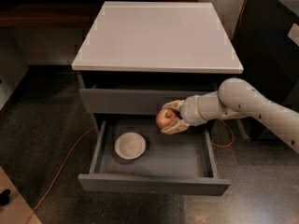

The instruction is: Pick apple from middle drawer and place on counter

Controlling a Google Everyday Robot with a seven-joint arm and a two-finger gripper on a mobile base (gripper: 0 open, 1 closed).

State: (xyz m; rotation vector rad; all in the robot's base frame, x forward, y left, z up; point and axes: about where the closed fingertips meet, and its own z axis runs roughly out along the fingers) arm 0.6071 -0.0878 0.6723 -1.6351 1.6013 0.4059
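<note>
While the middle drawer (154,185) is standing pulled open, the gripper (170,117) is reaching in from the right and clamping the apple (163,119) between its two fingers over the drawer's rear, right of the cream bowl (130,145) and below the counter (156,36).

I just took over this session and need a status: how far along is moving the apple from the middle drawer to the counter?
Done: the middle drawer stands open and the claw is shut on the apple. In hand: the apple is held over the drawer's rear right, below counter level. Left: raise it to the counter, set it down and let go.
</note>
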